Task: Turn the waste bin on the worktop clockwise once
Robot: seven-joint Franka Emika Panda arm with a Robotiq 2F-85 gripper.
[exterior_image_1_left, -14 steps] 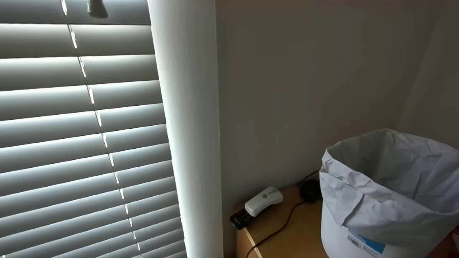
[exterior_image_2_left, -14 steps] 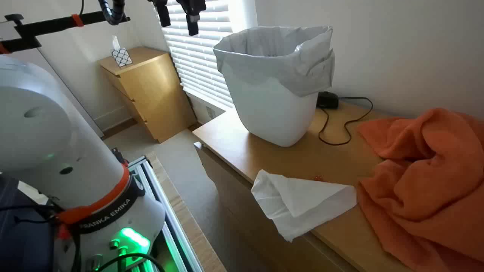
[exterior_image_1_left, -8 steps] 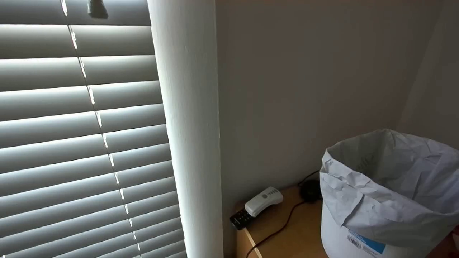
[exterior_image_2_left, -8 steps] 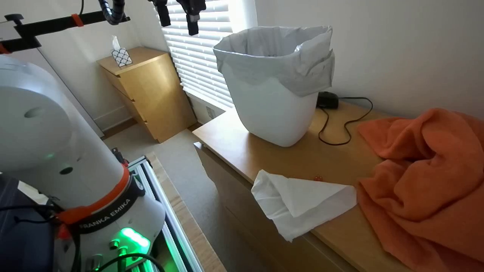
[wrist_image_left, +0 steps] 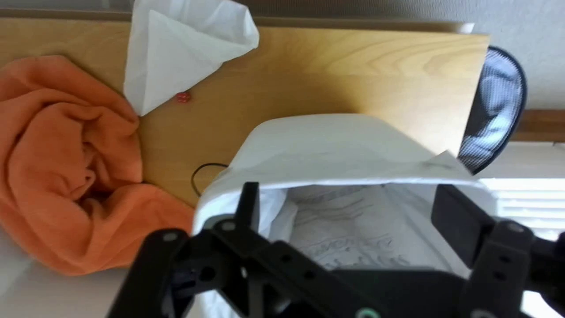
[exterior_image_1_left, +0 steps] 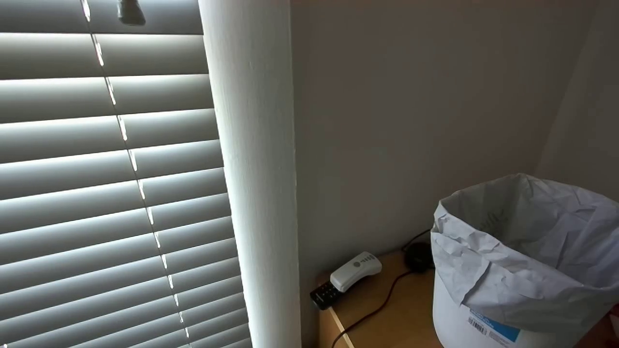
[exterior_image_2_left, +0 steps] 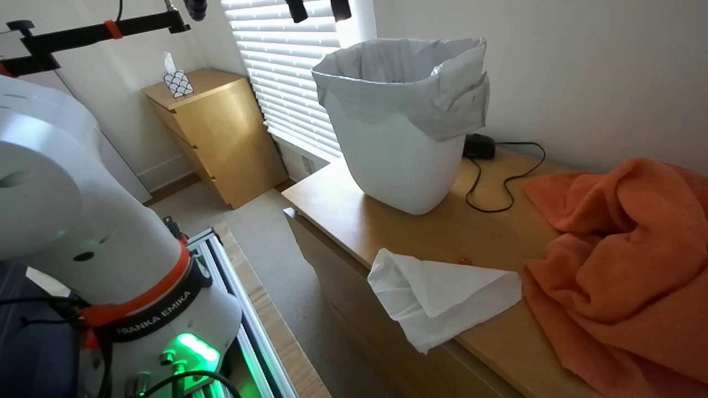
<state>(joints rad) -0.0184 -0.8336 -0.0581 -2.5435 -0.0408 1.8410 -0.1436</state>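
Nearest me, a white sheet (exterior_image_2_left: 442, 293) is drooping over the front edge of the counter (exterior_image_2_left: 492, 237), an orange cloth (exterior_image_2_left: 630, 260) bunching beside it. Beyond, the waste bin (exterior_image_2_left: 392, 149) is standing upright near the far end edge; the claw (exterior_image_2_left: 319, 9) is hanging above (fingers spread apart). Blinds (exterior_image_2_left: 282, 63) are glowing behind.

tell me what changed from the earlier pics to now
In an exterior view, the gripper moved toward the picture's right and somewhat up, and the white arm shifted too. Nothing was visibly taken hold of or let go. The waste bin, orange cloth and white sheet stayed as they were.
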